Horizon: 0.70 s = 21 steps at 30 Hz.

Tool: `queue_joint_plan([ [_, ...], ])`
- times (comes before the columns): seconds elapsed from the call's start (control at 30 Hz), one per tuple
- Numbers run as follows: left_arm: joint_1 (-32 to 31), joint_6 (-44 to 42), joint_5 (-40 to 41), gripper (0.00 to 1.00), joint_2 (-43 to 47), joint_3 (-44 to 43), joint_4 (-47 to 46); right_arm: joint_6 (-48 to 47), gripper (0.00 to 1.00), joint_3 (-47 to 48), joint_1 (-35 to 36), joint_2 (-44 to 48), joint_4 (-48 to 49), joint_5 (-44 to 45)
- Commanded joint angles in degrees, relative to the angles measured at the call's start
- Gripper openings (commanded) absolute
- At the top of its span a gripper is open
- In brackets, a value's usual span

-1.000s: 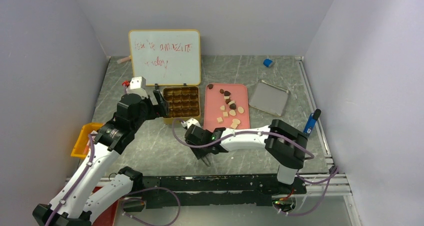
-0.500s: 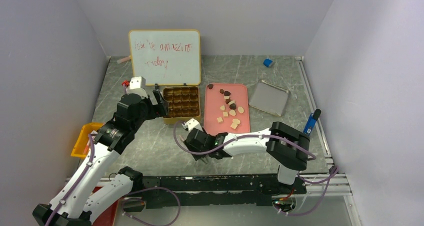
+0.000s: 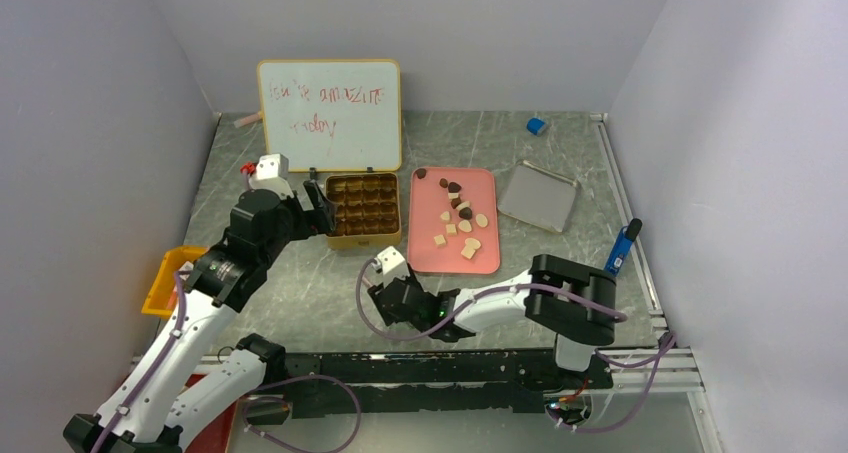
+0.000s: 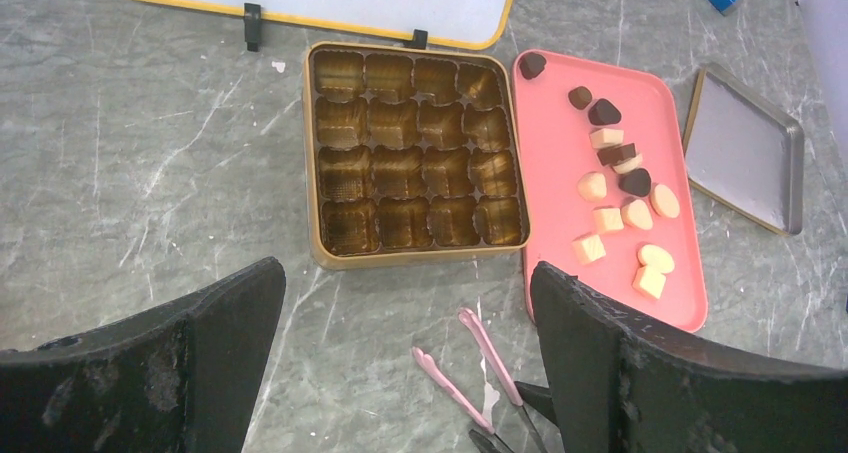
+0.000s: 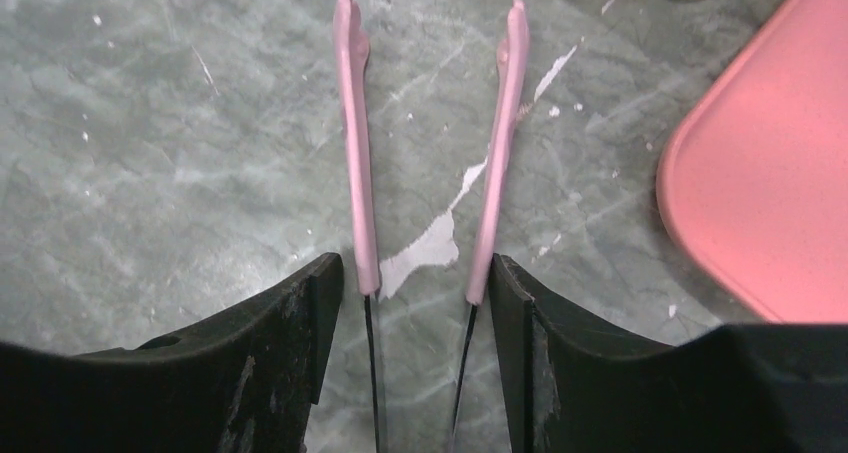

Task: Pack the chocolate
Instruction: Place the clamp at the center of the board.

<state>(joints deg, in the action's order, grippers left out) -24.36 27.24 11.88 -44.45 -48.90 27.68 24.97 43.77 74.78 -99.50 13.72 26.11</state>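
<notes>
Right hand (image 5: 413,273) around pink tongs (image 5: 357,153), tips forward

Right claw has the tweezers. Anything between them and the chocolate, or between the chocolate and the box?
Nothing visible. The tweezers in the right claw lie over bare table short of the tray, where the chocolate sits uncovered. The box stands open and empty beside the tray.

In the right wrist view the tongs (image 5: 356,153) run off the bottom edge, the pink tray (image 5: 770,173) off the right.
</notes>
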Motion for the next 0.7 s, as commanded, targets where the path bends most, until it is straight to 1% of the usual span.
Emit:
queue_joint_plan([
  [0.0, -0.2, -0.3, 0.3, 0.97, 0.8, -1.1, -0.8, 1.6, 0.59, -3.5, 1.1, -5.2, 5.7, 1.4],
  [0.13, -0.2, -0.4, 0.3, 0.97, 0.8, -1.3, -0.6, 3.0, 0.59, -4.8, 2.1, -7.3, 8.2, 2.5],
  [0.33, -0.2, -0.5, 0.2, 0.97, 0.8, -1.2, -0.7, 5.9, 0.59, -6.7, 4.0, -8.6, 8.5, 5.4],
  [0.67, -0.2, -0.2, -0.1, 0.97, 0.7, -1.5, -0.5, 6.5, 0.59, -9.8, 4.7, -6.2, 8.5, 5.7],
])
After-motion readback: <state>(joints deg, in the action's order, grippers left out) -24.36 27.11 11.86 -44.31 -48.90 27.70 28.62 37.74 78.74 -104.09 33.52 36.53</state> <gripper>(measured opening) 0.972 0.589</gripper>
